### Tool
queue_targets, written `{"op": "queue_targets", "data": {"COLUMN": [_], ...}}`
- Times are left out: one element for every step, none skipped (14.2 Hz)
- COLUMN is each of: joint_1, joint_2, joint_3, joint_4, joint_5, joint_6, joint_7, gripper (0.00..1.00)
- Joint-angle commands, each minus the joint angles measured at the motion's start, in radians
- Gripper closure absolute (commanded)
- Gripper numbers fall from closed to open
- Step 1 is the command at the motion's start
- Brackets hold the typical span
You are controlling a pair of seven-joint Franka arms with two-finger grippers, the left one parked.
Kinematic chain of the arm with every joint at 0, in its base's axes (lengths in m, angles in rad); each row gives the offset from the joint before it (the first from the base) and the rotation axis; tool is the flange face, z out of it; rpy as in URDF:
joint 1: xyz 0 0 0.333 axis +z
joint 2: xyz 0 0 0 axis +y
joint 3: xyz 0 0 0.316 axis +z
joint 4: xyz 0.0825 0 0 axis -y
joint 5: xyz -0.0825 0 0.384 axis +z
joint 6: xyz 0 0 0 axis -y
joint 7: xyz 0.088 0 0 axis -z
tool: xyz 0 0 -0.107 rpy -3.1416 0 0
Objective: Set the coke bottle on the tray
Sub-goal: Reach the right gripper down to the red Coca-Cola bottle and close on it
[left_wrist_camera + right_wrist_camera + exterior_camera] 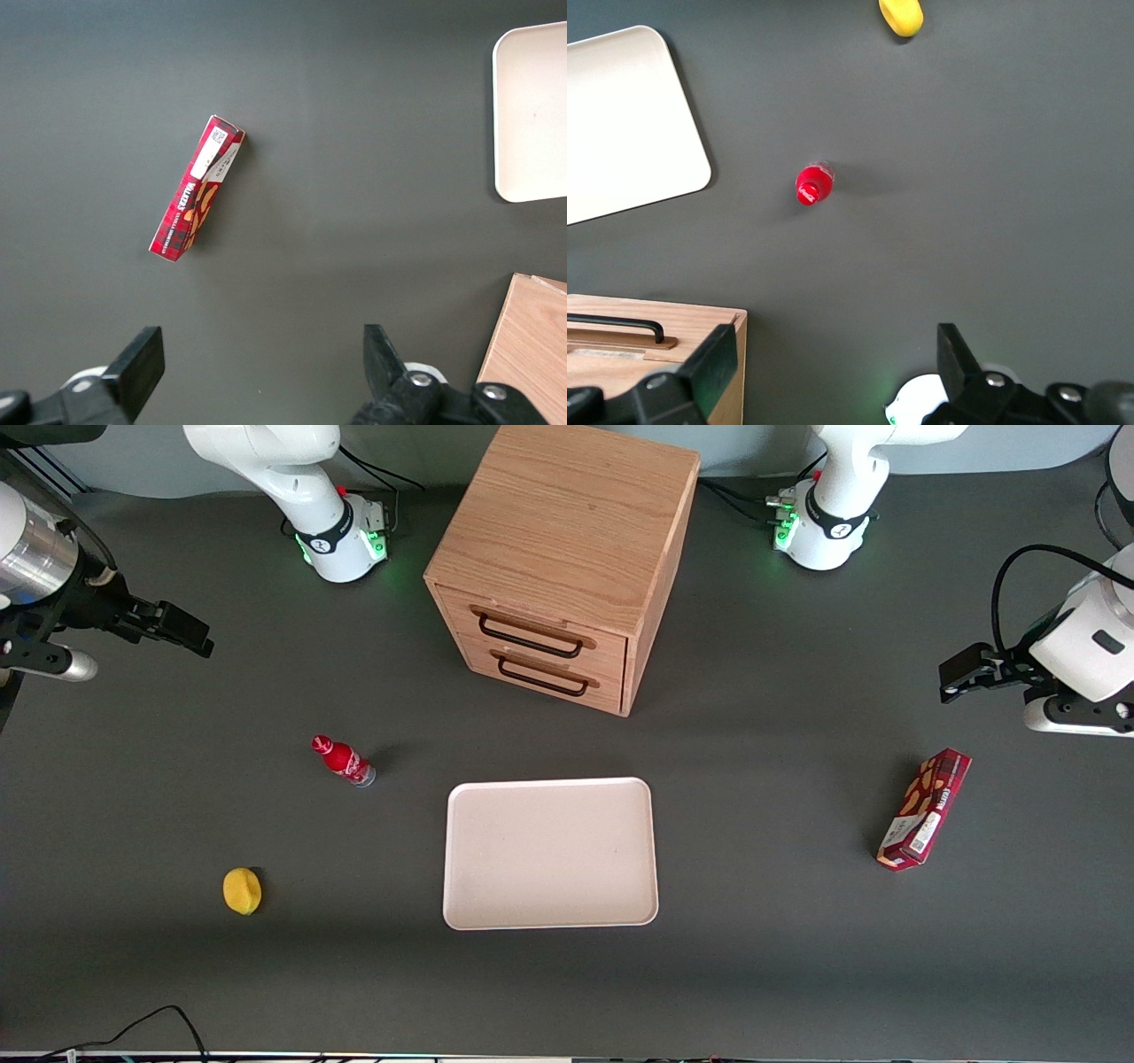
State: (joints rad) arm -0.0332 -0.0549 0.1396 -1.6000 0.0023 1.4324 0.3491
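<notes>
My gripper [182,631] hangs high over the bench [762,974] at the working arm's end, and from the right wrist view I can see its two fingers [718,363] spread wide with nothing between them. The coke bottle [344,760] stands upright on the bench well apart from the gripper, nearer the front camera than the gripper is and further in toward the middle of the bench; in the right wrist view I look almost straight down on its red cap [813,186]. It is in line with the gap between the fingers there, sitting clear of both. The tray [549,854] lies flat near the bottle, a little closer to the front camera and in front of the wooden drawer cabinet [560,558], with a strip of bare bench between bottle and tray rim. A yellow lemon [242,890] sits on the bench nearer the front camera than the bottle, also at the working arm's end. Far off toward the parked arm's end I can see a dark red snack box [924,808] lying on its side, well apart from the tray.
</notes>
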Motion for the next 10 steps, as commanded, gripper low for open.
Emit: {"op": "queue_targets", "data": {"joint_1": [0.009, 0.009, 0.007, 0.009, 0.012, 0.012, 0.013, 0.013, 0.016, 0.019], "joint_2": [0.014, 0.018, 0.017, 0.017, 0.017, 0.017, 0.015, 0.015, 0.015, 0.02], "joint_3": [-0.006, -0.006, -0.006, -0.003, 0.005, 0.009, 0.009, 0.011, 0.02, 0.021], "joint_4": [0.043, 0.046, 0.04, 0.035, 0.023, -0.007, -0.056, -0.13, -0.215, -0.3], "joint_5": [0.024, 0.024, 0.025, 0.03, 0.031, 0.039, 0.069, 0.076, 0.076, 0.074], "joint_6": [-0.041, -0.043, -0.049, -0.049, -0.047, -0.021, 0.03, 0.096, 0.197, 0.306], "joint_7": [0.017, 0.014, 0.014, 0.011, 0.005, 0.004, 0.001, 0.001, 0.002, 0.004], "gripper": [0.0, 0.0, 0.0, 0.0, 0.0, 0.0, 0.0, 0.0, 0.0, 0.0]}}
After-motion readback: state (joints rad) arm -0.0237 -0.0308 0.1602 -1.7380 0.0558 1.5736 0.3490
